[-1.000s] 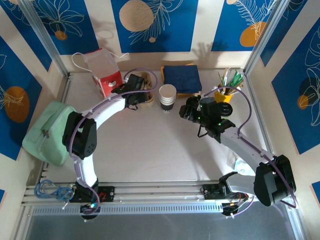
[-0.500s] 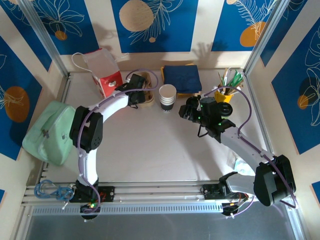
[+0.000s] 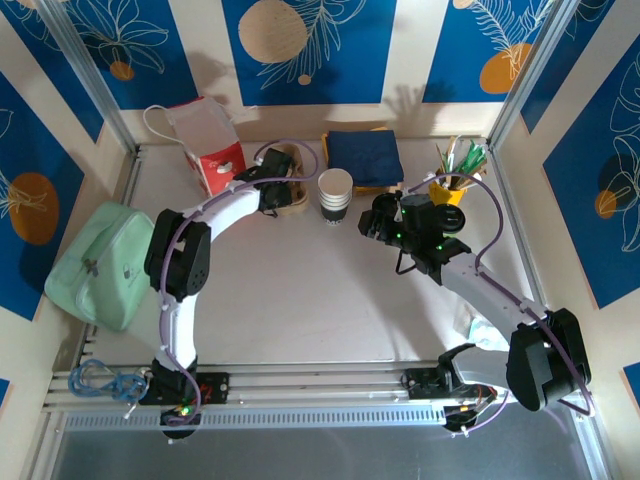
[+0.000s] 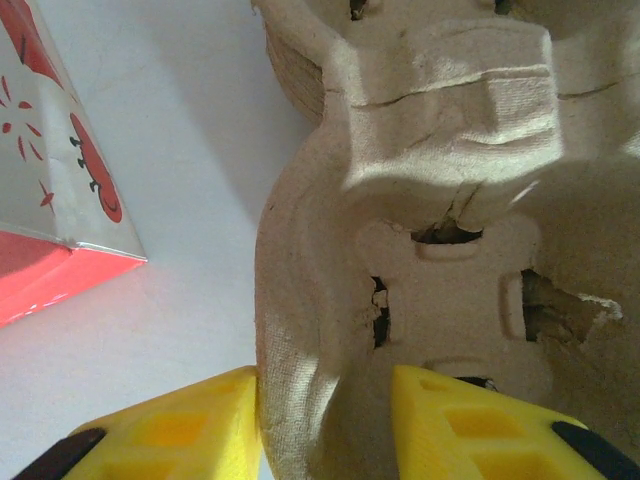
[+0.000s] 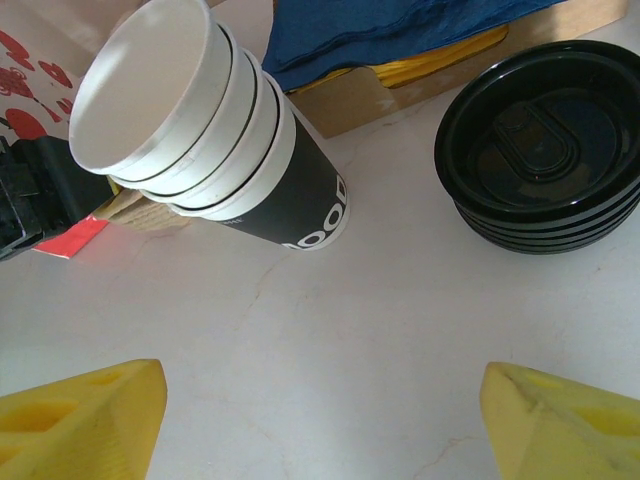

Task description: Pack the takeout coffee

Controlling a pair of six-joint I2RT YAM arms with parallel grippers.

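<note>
Takeout coffee job: left fingers (image 4: 170,435) straddling pulp carrier (image 4: 440,270) wall, can't tell if gripping; squeeze gently, lift level. Right fingers (image 5: 80,415) hanging released.

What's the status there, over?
Left gripper straddles brown pulp cup carrier wall, grip unclear. Right gripper open, empty, facing stacked white-rimmed paper cups and black plastic lids. Nothing in between.
</note>
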